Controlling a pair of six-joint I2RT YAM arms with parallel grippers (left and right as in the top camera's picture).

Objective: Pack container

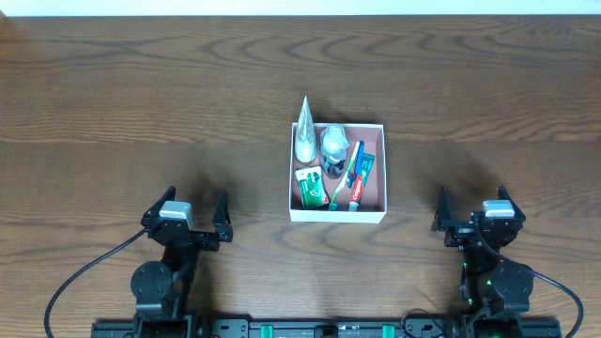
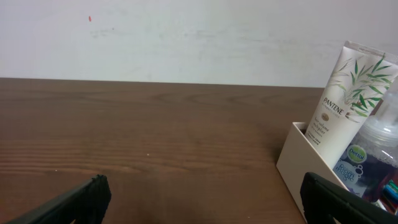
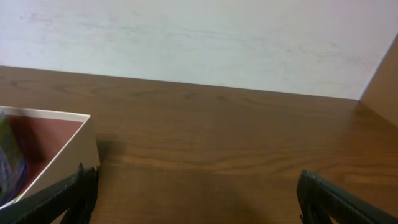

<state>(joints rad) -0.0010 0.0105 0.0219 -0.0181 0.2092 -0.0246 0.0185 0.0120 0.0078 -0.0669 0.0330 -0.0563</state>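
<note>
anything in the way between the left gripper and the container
Nothing visible does. Only bare wooden table lies between the left gripper and the container, and the gripper's jaws stand open.

Black arms (image 1: pixel 171 263) with grey wrist caps (image 1: pixel 176 210), black fingers (image 2: pixel 78 202), trailing black cables (image 1: pixel 113 252).

Square white-walled container (image 1: pixel 338 215) — pink-brown inside — holds toiletries mid-table.
</note>
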